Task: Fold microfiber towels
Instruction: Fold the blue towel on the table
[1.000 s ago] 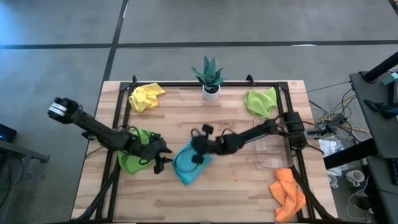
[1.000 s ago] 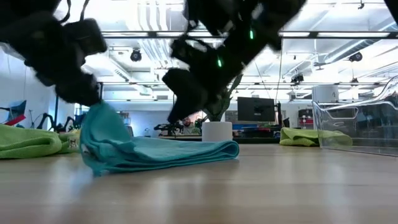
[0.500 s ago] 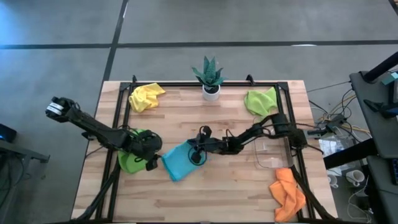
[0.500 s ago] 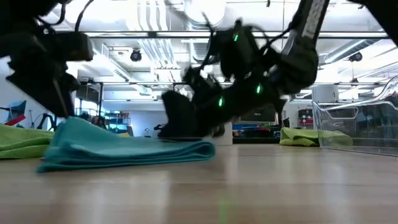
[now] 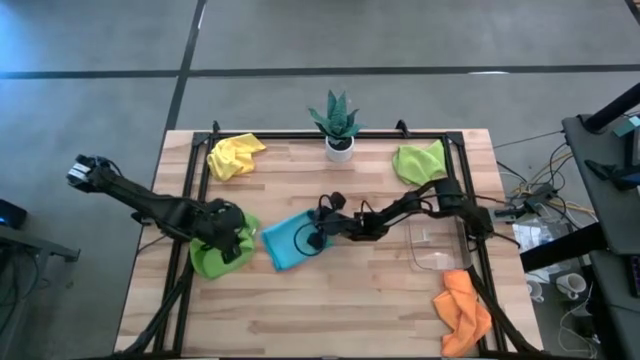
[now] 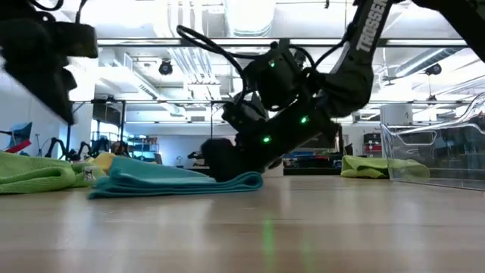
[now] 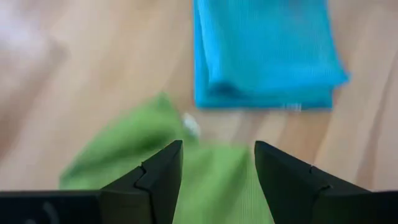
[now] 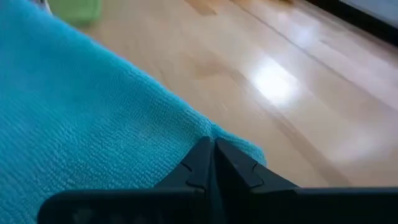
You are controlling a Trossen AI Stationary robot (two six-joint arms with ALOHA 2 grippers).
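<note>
As the high view shows, the light blue towel [image 5: 293, 241] lies folded mid-counter [image 5: 340, 310], with the right gripper [image 5: 318, 233] on its right edge and the left gripper [image 5: 240, 247] above a lime green towel [image 5: 211, 260] beside it

Low view: right gripper down at the blue towel's end

Left wrist view: fingers [image 7: 158, 177] parted, empty, over green cloth

Right wrist view: fingers [image 8: 199, 163] pressed together, pinching the edge of the blue cloth
</note>
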